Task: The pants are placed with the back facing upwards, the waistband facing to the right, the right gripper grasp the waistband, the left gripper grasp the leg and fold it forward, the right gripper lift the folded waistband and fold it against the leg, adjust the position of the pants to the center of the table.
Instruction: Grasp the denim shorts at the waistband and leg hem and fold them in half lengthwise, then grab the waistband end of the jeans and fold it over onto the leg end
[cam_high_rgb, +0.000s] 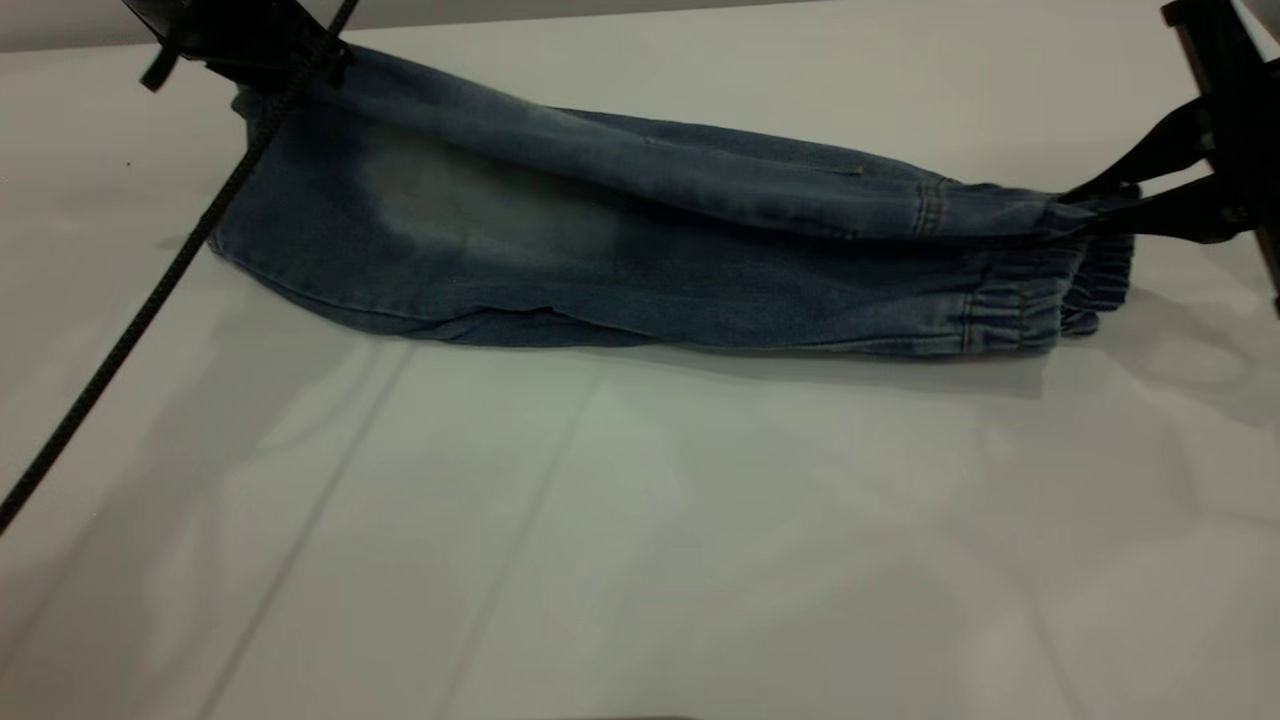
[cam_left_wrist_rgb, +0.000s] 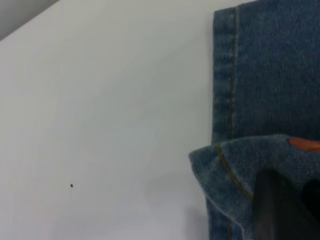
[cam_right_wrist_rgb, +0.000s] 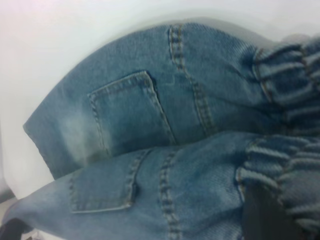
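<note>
The faded blue denim pants (cam_high_rgb: 620, 240) hang stretched between my two grippers above the white table (cam_high_rgb: 640, 520), their far half lifted and coming over the near half. At the upper left, my left gripper (cam_high_rgb: 300, 50) is shut on the leg hem (cam_left_wrist_rgb: 225, 170), a corner of denim bunched over its dark finger (cam_left_wrist_rgb: 272, 210). On the right, my right gripper (cam_high_rgb: 1110, 205) is shut on the gathered waistband (cam_high_rgb: 1060, 290). The right wrist view shows both back pockets (cam_right_wrist_rgb: 127, 117) and the ruffled waistband (cam_right_wrist_rgb: 285, 170) folded over my finger (cam_right_wrist_rgb: 262, 215).
A black braided cable (cam_high_rgb: 150, 300) runs diagonally across the left side of the table, in front of the pants' leg end. Bare white tabletop stretches toward the front edge.
</note>
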